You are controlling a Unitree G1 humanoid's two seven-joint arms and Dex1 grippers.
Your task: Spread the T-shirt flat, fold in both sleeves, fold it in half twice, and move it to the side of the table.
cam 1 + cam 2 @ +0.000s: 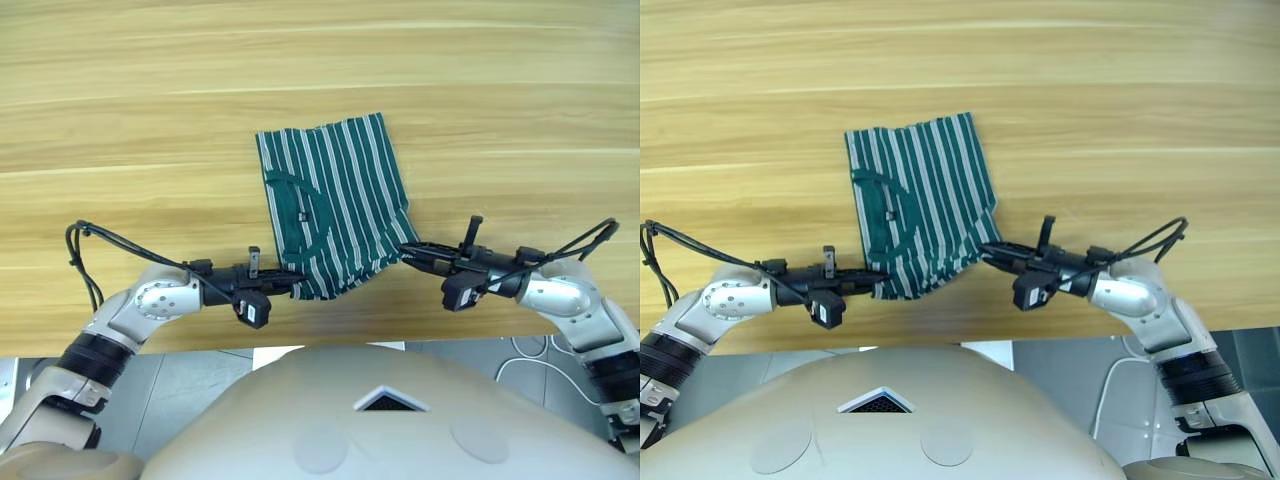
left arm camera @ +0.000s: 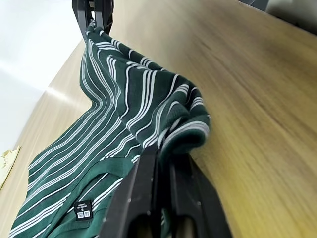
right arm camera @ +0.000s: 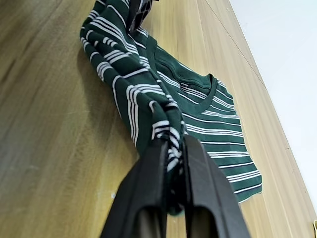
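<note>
Pale wood-grain table (image 1: 150, 100) stretched across the whole scene, its near edge close to the robot. A dark green T-shirt (image 1: 335, 190) with thin white stripes lay near the middle of it, already folded into a compact rectangle. The far part rested flat on the wood. The near end was raised slightly off the surface and sagged in a shallow curve between the two grippers.

The left gripper (image 1: 298, 283) was clamped on the near left corner of the cloth, its black fingers pressed together with bunched fabric between them. The right gripper (image 1: 408, 250) was likewise closed on the near right corner, with striped cloth wadded in its pinch.

The shirt looked light, thin and limp, draping and wrinkling wherever it was unsupported. It would probably slide easily over the smooth wood and lose its folds if one corner lagged. The two near corners, with every layer caught together, seemed the sensible place to hold it.

A small black label (image 2: 83, 209) with white print sat just inside the neckline (image 3: 208, 87). Its print was too small to read. No other writing showed.
</note>
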